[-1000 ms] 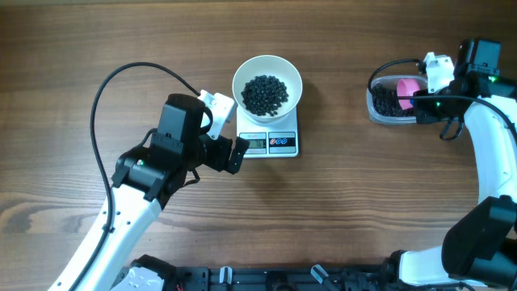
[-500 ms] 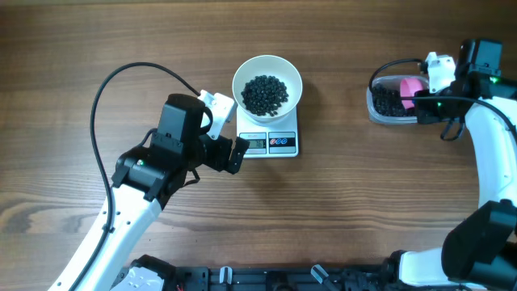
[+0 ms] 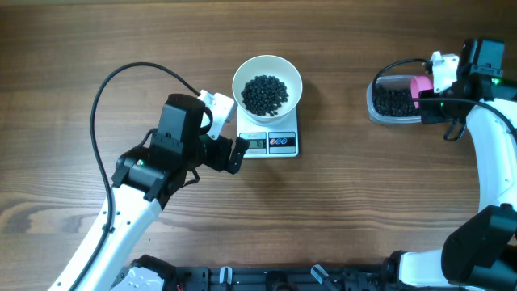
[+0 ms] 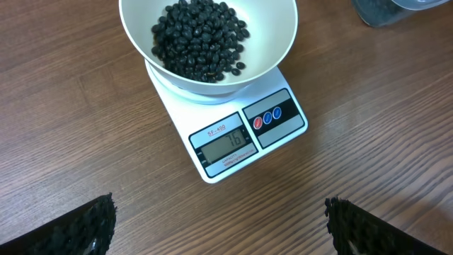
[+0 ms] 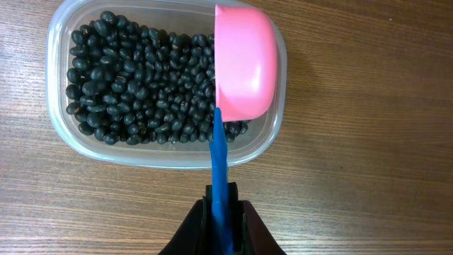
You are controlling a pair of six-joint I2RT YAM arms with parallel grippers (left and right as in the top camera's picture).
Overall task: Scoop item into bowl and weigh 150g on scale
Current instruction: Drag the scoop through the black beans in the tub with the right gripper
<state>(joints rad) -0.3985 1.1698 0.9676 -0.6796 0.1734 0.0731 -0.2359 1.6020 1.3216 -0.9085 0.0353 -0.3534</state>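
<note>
Small glossy black beans (image 3: 265, 94) lay heaped in the round white bowl (image 3: 241, 74) atop the white scale (image 3: 281, 150), its display (image 4: 228, 145) toward the frame's bottom, at upper centre of the wooden tabletop (image 3: 363, 210), the left hand (image 3: 229, 133) wide open beside it, the right hand (image 5: 222, 210) clamped on the pink scoop (image 5: 244, 60) by its blue handle (image 5: 219, 156) over the clear tub (image 5: 59, 42) of beans at upper right.

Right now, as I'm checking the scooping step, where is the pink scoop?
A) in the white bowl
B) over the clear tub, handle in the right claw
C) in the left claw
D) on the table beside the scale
B: the pink scoop hangs over the clear tub, its blue handle pinched in the right claw.
</note>
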